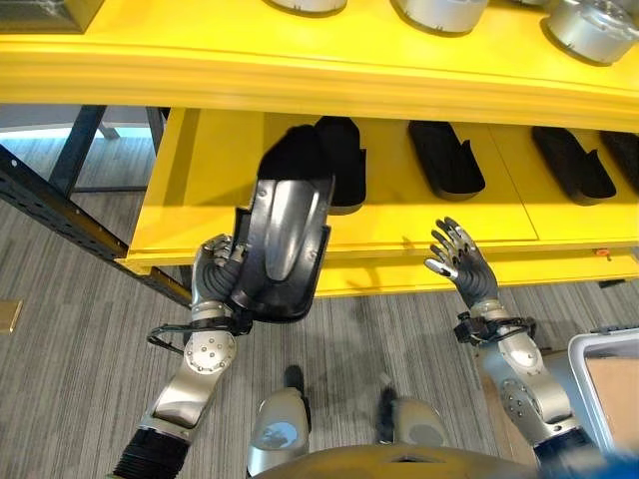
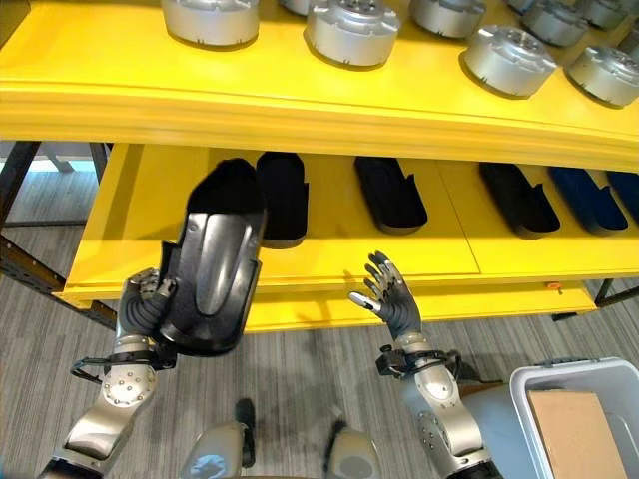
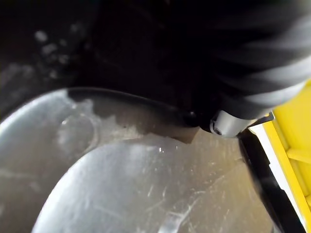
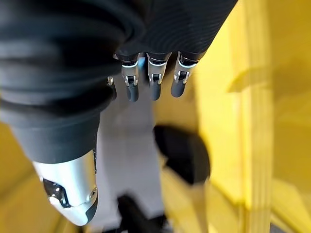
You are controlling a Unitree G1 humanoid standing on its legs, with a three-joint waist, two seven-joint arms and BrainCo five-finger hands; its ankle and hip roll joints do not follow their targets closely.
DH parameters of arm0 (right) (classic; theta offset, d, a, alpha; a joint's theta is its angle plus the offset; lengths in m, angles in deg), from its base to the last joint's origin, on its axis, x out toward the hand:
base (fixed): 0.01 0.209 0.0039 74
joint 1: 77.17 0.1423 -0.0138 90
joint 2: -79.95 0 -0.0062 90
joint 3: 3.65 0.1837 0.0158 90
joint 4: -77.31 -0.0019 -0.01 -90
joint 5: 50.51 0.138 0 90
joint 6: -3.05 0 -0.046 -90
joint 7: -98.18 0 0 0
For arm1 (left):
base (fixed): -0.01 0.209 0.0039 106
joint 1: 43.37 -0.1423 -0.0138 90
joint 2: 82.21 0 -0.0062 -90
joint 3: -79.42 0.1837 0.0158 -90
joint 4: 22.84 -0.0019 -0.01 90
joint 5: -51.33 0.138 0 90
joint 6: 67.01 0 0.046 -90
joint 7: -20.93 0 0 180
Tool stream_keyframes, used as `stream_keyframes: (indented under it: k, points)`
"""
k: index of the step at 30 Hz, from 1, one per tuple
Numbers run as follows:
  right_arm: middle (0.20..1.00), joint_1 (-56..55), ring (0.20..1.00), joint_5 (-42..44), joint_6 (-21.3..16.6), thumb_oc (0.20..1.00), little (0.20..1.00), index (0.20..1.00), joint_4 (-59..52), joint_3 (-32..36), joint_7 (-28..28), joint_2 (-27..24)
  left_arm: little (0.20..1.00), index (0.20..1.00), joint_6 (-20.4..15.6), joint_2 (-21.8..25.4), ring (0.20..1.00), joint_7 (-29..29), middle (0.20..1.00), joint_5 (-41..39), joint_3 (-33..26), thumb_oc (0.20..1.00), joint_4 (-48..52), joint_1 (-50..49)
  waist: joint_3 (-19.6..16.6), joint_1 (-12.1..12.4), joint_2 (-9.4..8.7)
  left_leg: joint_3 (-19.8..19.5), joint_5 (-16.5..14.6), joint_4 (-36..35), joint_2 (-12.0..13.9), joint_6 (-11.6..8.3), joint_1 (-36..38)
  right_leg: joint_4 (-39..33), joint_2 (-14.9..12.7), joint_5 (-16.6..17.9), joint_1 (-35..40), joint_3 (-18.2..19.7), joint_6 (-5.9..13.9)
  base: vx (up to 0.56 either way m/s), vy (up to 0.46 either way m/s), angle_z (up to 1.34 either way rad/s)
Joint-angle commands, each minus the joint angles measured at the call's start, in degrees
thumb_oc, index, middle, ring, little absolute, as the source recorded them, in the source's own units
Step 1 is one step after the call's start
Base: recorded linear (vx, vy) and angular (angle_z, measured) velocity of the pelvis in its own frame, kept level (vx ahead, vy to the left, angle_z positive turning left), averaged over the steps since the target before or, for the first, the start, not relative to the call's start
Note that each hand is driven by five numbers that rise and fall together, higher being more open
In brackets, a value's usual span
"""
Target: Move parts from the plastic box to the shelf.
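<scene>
Left hand (image 1: 215,267) grips the black part (image 1: 283,239) at its base, long axis pointing up toward the lower shelf (image 1: 200,215), just before its front edge. Right hand (image 1: 461,259) hovers spread, empty.

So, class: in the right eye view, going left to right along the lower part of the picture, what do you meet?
Left robot hand → held black part → right robot hand → plastic box.
</scene>
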Motion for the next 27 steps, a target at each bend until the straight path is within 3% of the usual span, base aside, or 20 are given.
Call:
stream_keyframes:
  k: [1,5,9,11,12,13,14,16,19,23,25,26,27]
  points:
    - [1.0,1.8,1.0,-4.3,-5.2,1.0,1.0,1.0,0.0,1.4,-1.2,-1.4,0.2,0.2,-2.4,0.8,0.2,0.4,0.2,1.8,2.0,0.2,5.9,4.5,-3.3,-2.8,0.71,-4.4,-6.1,-0.8,-5.7,-0.46,3.6,-8.7,2.7,7.3,1.1,5.2,-0.51,-0.04,-0.011,0.93]
    - [1.0,2.0,1.0,-8.7,-7.3,1.0,1.0,1.0,-0.1,1.4,-2.5,-1.9,0.2,0.2,-2.3,0.6,0.2,1.1,0.2,1.5,2.5,0.2,4.6,6.6,-3.2,-3.4,0.92,-7.6,-5.3,-1.7,-7.3,0.0,3.1,-12.1,4.1,7.9,2.0,7.5,-1.08,-0.01,-0.114,0.57]
    - [1.0,1.5,1.0,-8.8,-7.5,1.0,1.0,1.0,-0.5,0.9,-1.3,-2.4,0.2,0.2,-0.3,0.3,0.2,-0.2,0.2,2.0,2.4,0.2,5.1,6.7,-3.8,-4.0,1.43,-7.3,-6.2,-0.6,-7.6,0.11,3.6,-14.2,3.8,8.6,3.4,8.4,-1.16,0.05,-0.14,0.19]
    - [1.0,1.2,1.0,-10.1,-8.2,1.0,1.0,1.0,-0.6,1.1,-1.0,-2.4,0.2,0.2,-0.4,0.3,0.2,0.2,0.2,2.0,2.2,0.2,4.9,7.3,-3.8,-4.8,1.73,-4.8,-7.2,1.3,-7.5,-0.05,3.3,-14.0,3.4,8.4,3.4,7.8,-1.09,-0.04,-0.075,0.14]
    - [1.0,0.9,1.0,-11.0,-8.7,1.0,1.0,1.0,-0.8,1.3,-1.8,-2.7,0.2,0.2,0.1,0.3,0.2,0.8,0.2,1.7,2.5,0.2,4.4,8.9,-3.5,-5.9,2.02,-0.1,-8.3,4.3,-6.5,-0.59,2.4,-13.2,2.5,8.0,3.1,6.3,-1.09,-0.09,-0.06,0.19]
    - [1.0,0.8,1.0,-10.7,-8.7,1.0,1.0,1.0,-1.0,1.4,-2.7,-2.9,0.2,0.2,0.4,0.2,0.2,0.9,0.2,1.8,2.8,0.2,4.1,9.9,-3.2,-6.5,2.14,2.1,-8.8,5.7,-5.8,-0.91,1.6,-12.7,2.0,7.7,2.9,5.3,-1.13,-0.12,-0.041,0.28]
    - [1.0,1.2,1.0,-11.3,-8.8,1.0,1.0,1.0,-0.5,1.6,-3.1,-2.8,0.2,0.2,0.1,0.1,0.2,0.3,0.2,1.6,3.1,0.2,3.3,11.1,-2.7,-7.1,2.44,3.1,-8.9,6.5,-4.1,-1.34,1.2,-11.0,1.4,7.0,2.3,4.3,-1.48,-0.08,-0.003,0.39]
    - [1.0,1.9,1.0,-11.6,-9.4,1.0,1.0,1.0,0.2,1.2,-2.9,-2.8,0.2,0.2,-0.1,-0.3,0.2,-0.2,0.2,1.7,3.1,0.2,3.2,11.4,-2.2,-7.2,2.7,1.8,-8.7,6.9,-3.1,-1.94,0.8,-10.2,1.1,6.5,2.2,4.4,-1.91,-0.04,0.045,0.65]
    - [1.0,1.6,1.0,-7.3,-8.0,1.0,1.0,1.0,0.0,1.3,3.6,-3.2,0.2,0.2,0.0,-0.1,0.2,-1.0,0.2,1.4,1.7,0.2,4.4,9.4,-2.2,-6.9,3.11,-2.5,-6.3,4.8,0.3,-4.17,1.7,-9.6,0.5,5.3,2.7,5.8,-2.37,0.04,0.111,0.09]
    - [1.0,0.3,1.0,-3.2,-8.3,1.0,1.0,1.0,-1.0,2.6,8.4,-5.9,0.2,0.2,-1.5,-0.1,0.2,-1.2,0.2,0.2,0.7,0.2,5.2,6.5,-2.2,-6.7,3.03,-5.3,0.9,-1.4,9.2,-8.34,0.7,-9.6,-1.8,3.6,3.4,6.4,-2.6,0.02,0.233,-0.25]
    - [1.0,0.5,1.0,-2.9,-8.7,1.0,1.0,1.0,-1.1,3.1,9.8,-6.9,0.2,0.2,-2.8,0.1,0.2,-1.6,0.2,0.3,0.9,0.2,4.5,6.8,-1.7,-7.4,3.13,-4.1,4.4,-3.2,13.5,-9.36,-0.6,-9.0,-2.8,2.7,3.3,5.4,-2.91,-0.04,0.398,-0.16]
    - [1.0,1.3,1.0,0.3,-8.6,1.0,1.0,1.0,-1.0,3.9,11.4,-8.3,0.2,0.2,-5.2,0.3,0.2,-3.0,0.2,0.1,1.4,0.2,2.0,8.4,-0.9,-9.0,3.87,-1.4,5.3,-4.0,16.7,-10.01,-0.5,-6.9,-4.5,1.4,1.9,4.0,-2.79,-0.06,0.478,-0.07]
    - [1.0,1.6,1.0,0.5,-8.5,1.0,1.0,1.0,-0.8,3.9,11.5,-8.4,0.2,0.2,-5.4,0.3,0.2,-3.3,0.2,0.0,1.6,0.2,1.6,8.7,-0.8,-9.1,4.09,-1.1,5.1,-4.3,16.8,-10.13,-0.3,-6.5,-4.8,1.3,1.6,3.9,-2.66,-0.06,0.548,-0.01]
